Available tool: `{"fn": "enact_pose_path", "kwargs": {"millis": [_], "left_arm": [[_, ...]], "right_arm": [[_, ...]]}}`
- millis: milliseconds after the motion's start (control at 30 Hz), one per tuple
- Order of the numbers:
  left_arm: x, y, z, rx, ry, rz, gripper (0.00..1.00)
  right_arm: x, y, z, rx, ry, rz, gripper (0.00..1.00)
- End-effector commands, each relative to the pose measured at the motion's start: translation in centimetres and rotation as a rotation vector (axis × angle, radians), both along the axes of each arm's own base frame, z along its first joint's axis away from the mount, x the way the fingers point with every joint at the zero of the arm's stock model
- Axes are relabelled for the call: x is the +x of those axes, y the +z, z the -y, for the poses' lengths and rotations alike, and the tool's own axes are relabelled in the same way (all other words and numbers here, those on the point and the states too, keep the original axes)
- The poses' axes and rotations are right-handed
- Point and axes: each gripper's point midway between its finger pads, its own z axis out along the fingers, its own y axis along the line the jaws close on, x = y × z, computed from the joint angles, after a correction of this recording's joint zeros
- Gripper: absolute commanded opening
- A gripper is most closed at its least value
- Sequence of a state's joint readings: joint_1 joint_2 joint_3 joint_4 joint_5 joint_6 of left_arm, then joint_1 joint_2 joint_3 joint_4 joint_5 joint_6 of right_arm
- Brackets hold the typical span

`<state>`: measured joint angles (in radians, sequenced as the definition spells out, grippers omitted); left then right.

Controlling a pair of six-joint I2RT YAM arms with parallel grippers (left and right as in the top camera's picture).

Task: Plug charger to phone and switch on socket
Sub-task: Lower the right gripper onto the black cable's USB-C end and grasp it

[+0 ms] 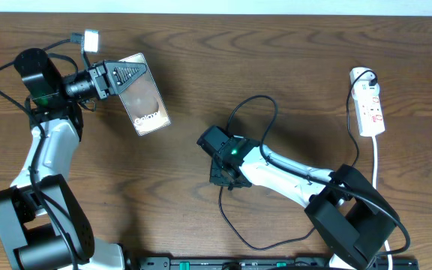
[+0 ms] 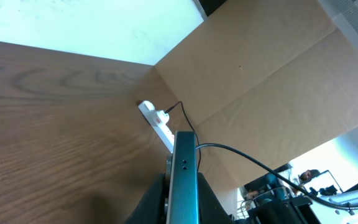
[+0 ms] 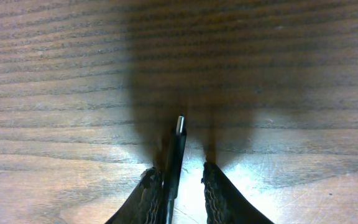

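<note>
On the brown table [image 1: 201,45] I count one phone, one charger and one socket. Two arms work over it, each with one gripper.

At the left, the left gripper [image 1: 135,76] holds the phone [image 1: 148,105] by one end. Its two fingers are closed on the phone, one on each side. The other end has white letters on it. From the left wrist, the phone [image 2: 185,168] shows as one thin edge.

Near the middle is the right gripper [image 1: 223,166]. The charger [image 1: 270,105] is one thin black wire. It makes a loop on the near side of this gripper. From the right wrist, the plug tip [image 3: 180,123] sticks out past the two fingers [image 3: 151,193]. The plug rests on one finger, and a small gap shows before the other. The fingers are close together, but I cannot tell if they pinch it.

At the far right lies the socket [image 1: 370,106], white with red marks. One white plug sits in its far end. One white cord runs from it toward the near edge. The socket is well apart from the phone.
</note>
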<state>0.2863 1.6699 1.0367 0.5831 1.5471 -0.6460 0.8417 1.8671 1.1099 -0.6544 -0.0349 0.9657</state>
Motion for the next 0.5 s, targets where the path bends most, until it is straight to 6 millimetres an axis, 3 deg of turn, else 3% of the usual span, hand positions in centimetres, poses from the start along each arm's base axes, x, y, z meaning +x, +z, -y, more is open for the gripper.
{"fn": "enact_pose_path", "kwargs": {"millis": [0, 200, 467], "left_arm": [[-0.62, 0.61, 0.20, 0.006, -0.025, 0.029, 0.07], [-0.62, 0.61, 0.20, 0.006, -0.025, 0.030, 0.07], [-0.62, 0.61, 0.20, 0.006, -0.025, 0.030, 0.07]], "right_arm": [[-0.31, -1.25, 0.40, -0.018, -0.011, -0.029, 0.23], [0.29, -1.24, 0.73, -0.021, -0.061, -0.017, 0.29], [0.45, -1.24, 0.85, -0.027, -0.070, -0.009, 0.24]]}}
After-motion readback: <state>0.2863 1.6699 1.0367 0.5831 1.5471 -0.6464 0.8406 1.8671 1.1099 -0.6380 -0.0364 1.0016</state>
